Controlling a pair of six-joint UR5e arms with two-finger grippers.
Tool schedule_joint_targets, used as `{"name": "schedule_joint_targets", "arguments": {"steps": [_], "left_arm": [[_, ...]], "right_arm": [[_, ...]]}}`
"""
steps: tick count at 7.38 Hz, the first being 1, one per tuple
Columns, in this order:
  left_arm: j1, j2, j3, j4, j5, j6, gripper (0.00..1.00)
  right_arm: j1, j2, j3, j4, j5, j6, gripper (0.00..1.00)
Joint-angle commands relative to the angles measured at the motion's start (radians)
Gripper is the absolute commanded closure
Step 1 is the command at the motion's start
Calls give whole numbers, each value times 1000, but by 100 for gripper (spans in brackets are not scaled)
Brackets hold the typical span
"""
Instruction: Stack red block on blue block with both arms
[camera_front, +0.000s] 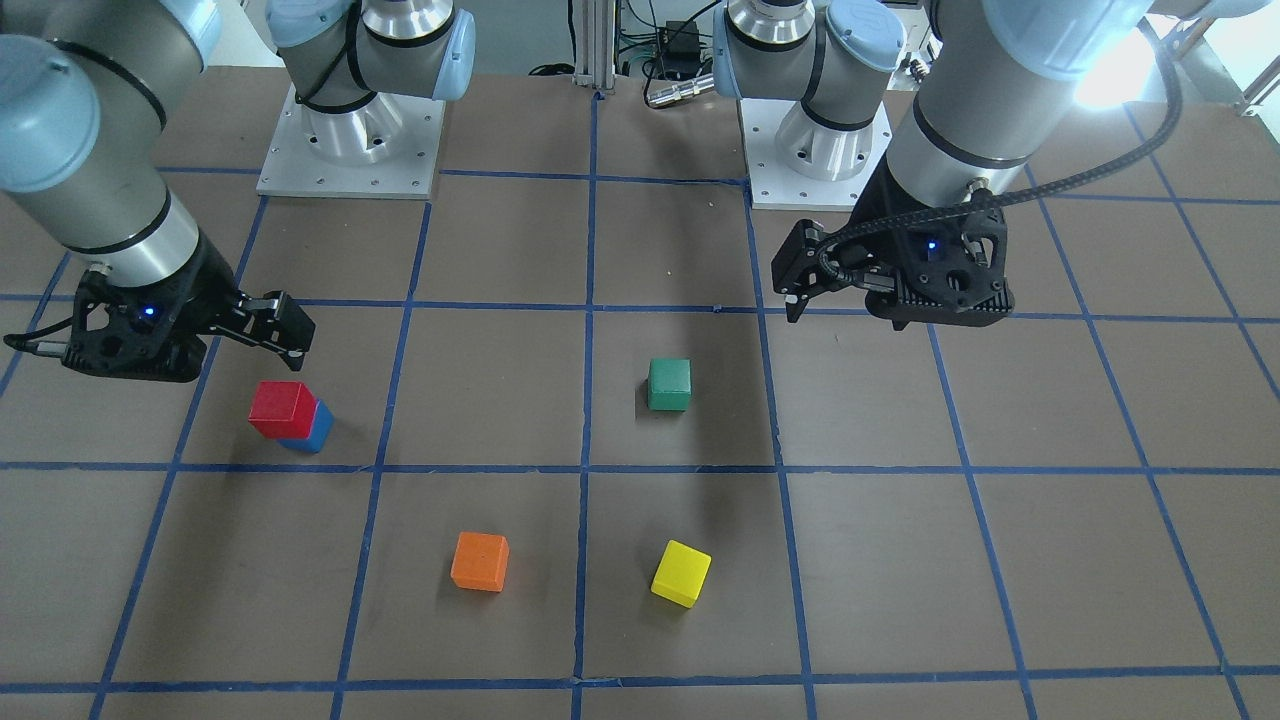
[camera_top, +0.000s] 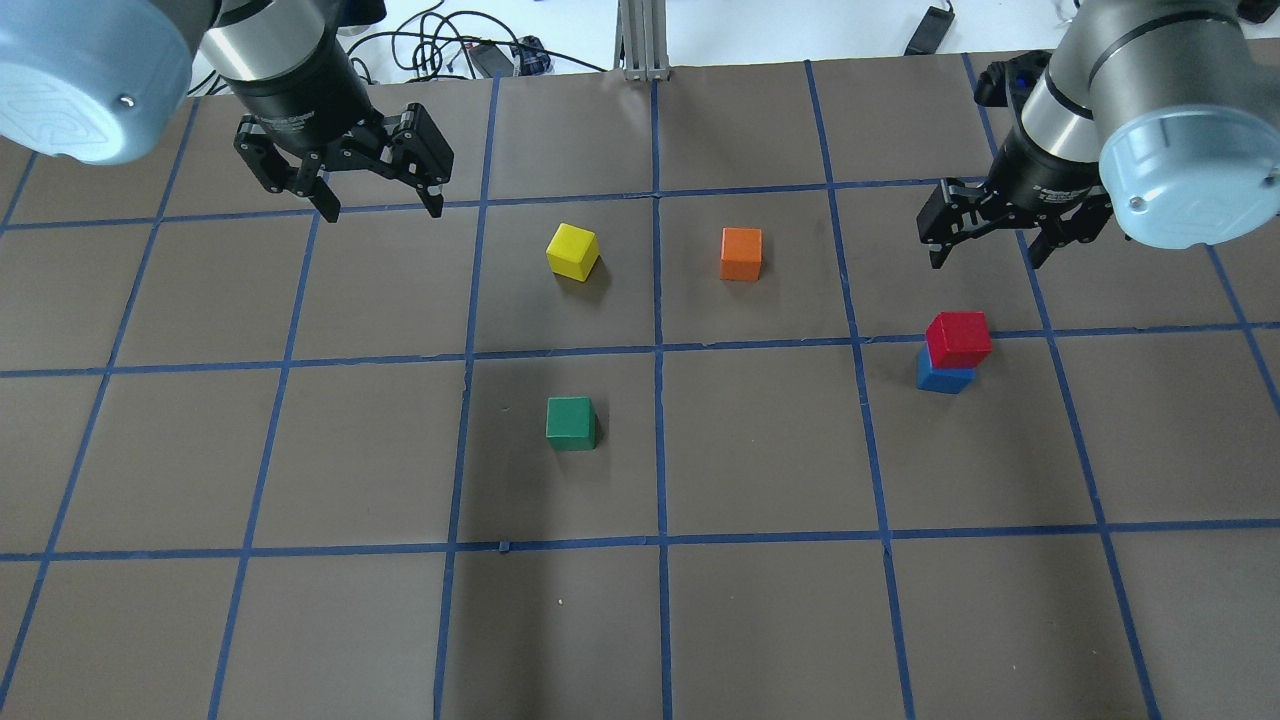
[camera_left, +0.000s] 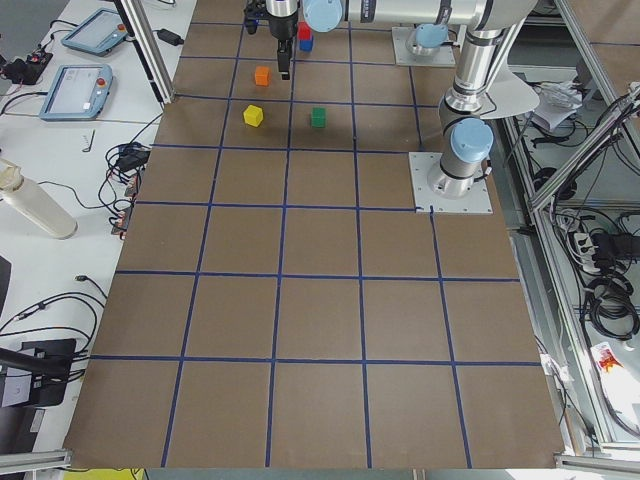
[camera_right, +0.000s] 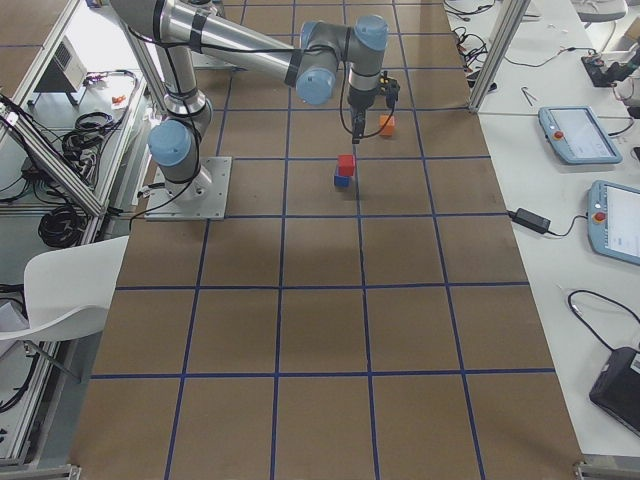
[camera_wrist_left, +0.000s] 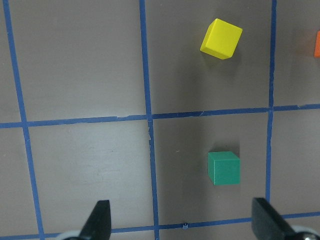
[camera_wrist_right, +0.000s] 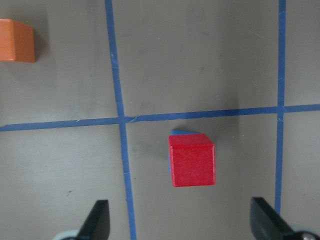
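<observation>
Green block (camera_top: 571, 422) nearest the robot, alone on the table (camera_top: 760, 620). Next out, on the right: red block (camera_top: 958, 339) sits on top of blue block (camera_top: 944, 378), apparently a little offset; blue is mostly hidden under it. Beyond, yellow block (camera_top: 573, 250) and orange block (camera_top: 741, 253), near each other but apart. Right end effector (camera_top: 987, 262) hovers near the stack, fingers spread, gripping nothing. Left end effector (camera_top: 383, 213) is likewise spread, well apart from every block.

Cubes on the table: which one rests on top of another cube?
The red block, sitting on the blue block; the green cube, yellow cube and orange cube each stand alone, unstacked.
</observation>
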Motion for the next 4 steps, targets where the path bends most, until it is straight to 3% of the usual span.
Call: {"name": "schedule_joint_targets", "arguments": {"steps": [1, 4], "left_arm": [[1, 3, 1, 2, 1, 0, 0], [-6, 10, -1, 32, 3, -11, 0]], "right_arm": [[71, -85, -84, 108, 5, 70, 0], [63, -81, -114, 126, -6, 73, 0]]}}
